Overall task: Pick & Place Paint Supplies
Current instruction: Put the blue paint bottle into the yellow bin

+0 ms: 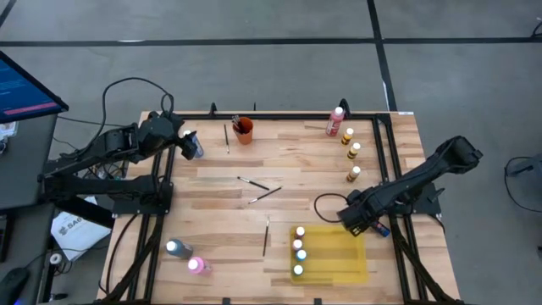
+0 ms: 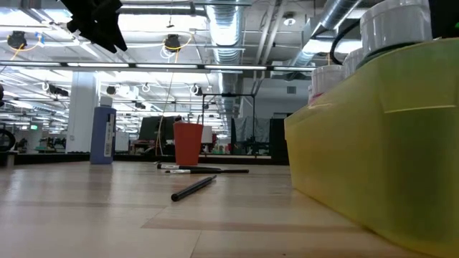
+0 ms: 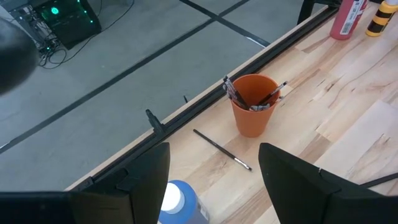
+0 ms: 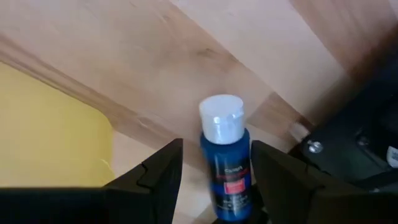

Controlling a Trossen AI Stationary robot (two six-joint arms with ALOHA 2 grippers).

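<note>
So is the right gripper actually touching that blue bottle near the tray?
Not touching yet. In the right wrist view the blue bottle sits between the right gripper's two fingers, with a gap visible on the left side.

blue bottle (image 3: 180,204) cut off below

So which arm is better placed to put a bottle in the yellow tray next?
The right. Its gripper is open around a blue bottle beside the yellow tray. The left gripper is above a blue bottle, but at the far corner.
</note>
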